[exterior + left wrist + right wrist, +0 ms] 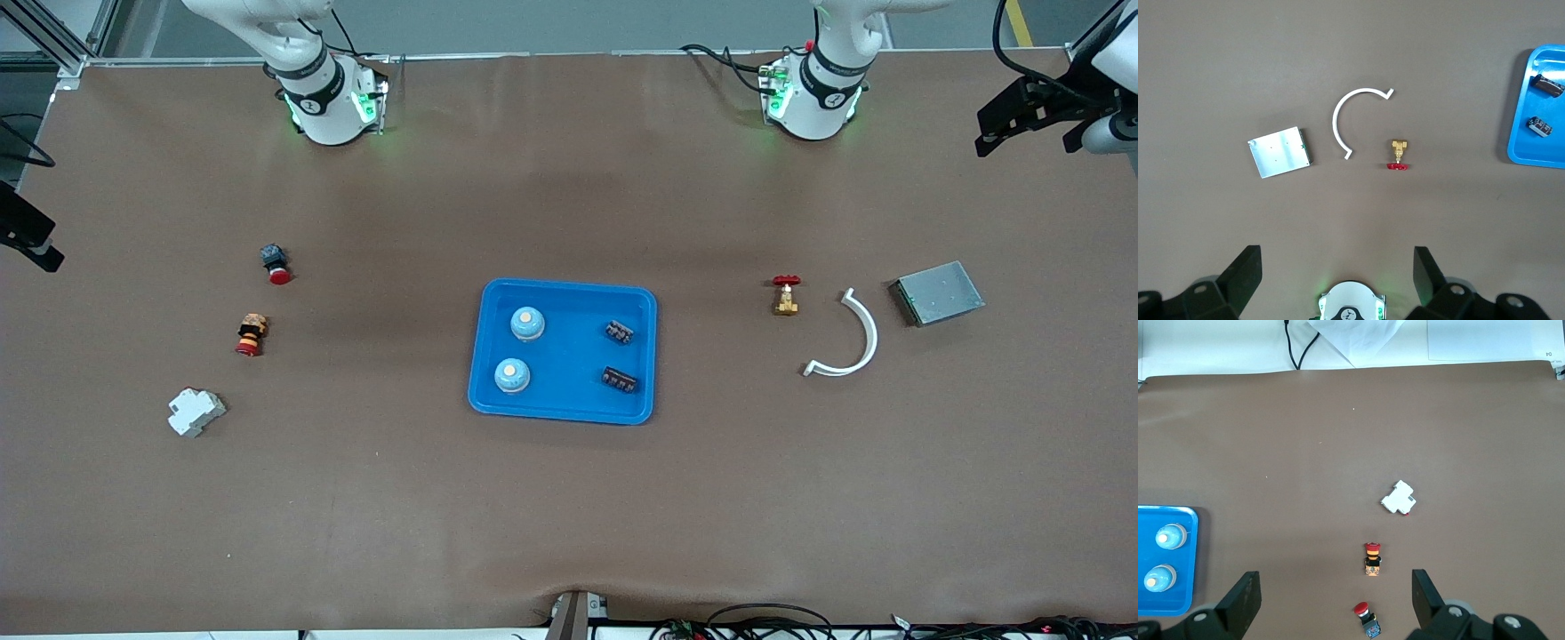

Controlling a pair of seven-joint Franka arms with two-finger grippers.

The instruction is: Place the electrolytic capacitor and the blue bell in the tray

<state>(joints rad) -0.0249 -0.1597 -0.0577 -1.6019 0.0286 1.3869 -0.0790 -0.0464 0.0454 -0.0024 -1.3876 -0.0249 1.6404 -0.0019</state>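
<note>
Capacitors (619, 332) & blue bells (527, 324) lie in tray (569, 292); look light, rigid, bells slick-domed, so grip at base; left gripper (1337, 270) & right gripper (1335, 593) both agape, waiting.

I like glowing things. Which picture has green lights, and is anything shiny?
Front view: green lights glow on both arm bases, and the tray looks evenly lit. Left wrist view: a green glow at the bottom edge, and the grey metal box looks pale and bright.

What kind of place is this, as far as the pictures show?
Probably a robotics lab or test bench: a brown mat-covered table, small industrial parts such as a brass valve beside a blue tray, and cables along the edge.
</note>
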